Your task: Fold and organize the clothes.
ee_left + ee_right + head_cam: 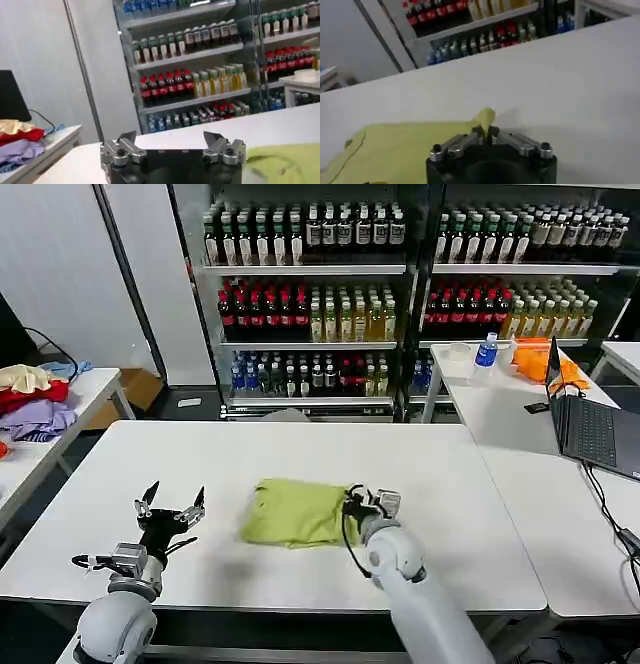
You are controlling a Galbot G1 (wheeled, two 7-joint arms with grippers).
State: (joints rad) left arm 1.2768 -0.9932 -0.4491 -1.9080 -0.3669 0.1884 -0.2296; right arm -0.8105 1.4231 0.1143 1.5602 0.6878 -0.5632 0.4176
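The clothes, a lime T-shirt, lie folded in a compact bundle on the white table, near its front middle. My right gripper sits at the bundle's right edge, shut on a pinched-up corner of the lime T-shirt, which pokes up between the closed fingertips of the right gripper. My left gripper hovers over bare table to the left of the shirt, open and holding nothing. In the left wrist view the left gripper has its fingers wide apart, and the shirt lies off to one side.
A side table at the left carries a heap of red, purple and cream garments. To the right stands another table with a laptop, an orange cloth and a bottle. Shelves of drink bottles fill the back.
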